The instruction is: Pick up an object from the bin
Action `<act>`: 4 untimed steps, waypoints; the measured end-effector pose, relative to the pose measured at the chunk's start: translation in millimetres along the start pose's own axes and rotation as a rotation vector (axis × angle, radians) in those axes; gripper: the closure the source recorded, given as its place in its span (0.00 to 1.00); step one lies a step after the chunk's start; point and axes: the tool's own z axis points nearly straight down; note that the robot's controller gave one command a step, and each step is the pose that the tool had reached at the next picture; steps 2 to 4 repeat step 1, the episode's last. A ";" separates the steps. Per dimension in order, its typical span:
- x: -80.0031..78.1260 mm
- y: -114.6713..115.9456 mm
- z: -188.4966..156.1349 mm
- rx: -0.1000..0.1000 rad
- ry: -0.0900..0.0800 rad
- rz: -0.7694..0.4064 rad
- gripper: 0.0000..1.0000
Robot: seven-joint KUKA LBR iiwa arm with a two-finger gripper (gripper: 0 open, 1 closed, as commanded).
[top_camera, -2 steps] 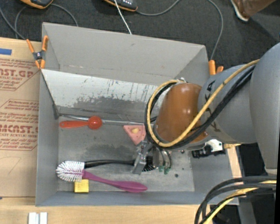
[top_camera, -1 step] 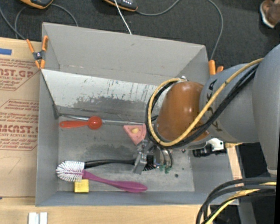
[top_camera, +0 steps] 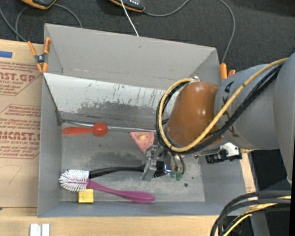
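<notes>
The claw (top_camera: 150, 168) is low in the right half of the grey bin (top_camera: 127, 53), at the right end of the black handle of a white-bristled dish brush (top_camera: 74, 179) that lies along the floor toward the near left corner. Whether the claw is wide, narrow or gripping the handle cannot be told. A pink wedge (top_camera: 143, 139) lies just behind it, and a red spoon (top_camera: 85, 131) farther left. A magenta utensil (top_camera: 124, 193) and a yellow block (top_camera: 85, 197) lie just in front of the brush.

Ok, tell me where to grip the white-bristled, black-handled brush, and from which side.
Probably mid-handle on the white-bristled, black-handled brush, from straight above, jaws across it: it lies flat and slim with room either side; the magenta plastic spoon crowds its head.
</notes>
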 end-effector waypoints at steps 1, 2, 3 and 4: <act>0.1 0.3 -6.9 -0.001 0.000 0.000 1.00; 0.1 0.3 -6.9 -0.001 0.000 0.000 1.00; 0.1 0.3 -6.9 -0.001 0.000 0.000 1.00; 0.1 0.3 -6.9 -0.001 0.000 0.000 1.00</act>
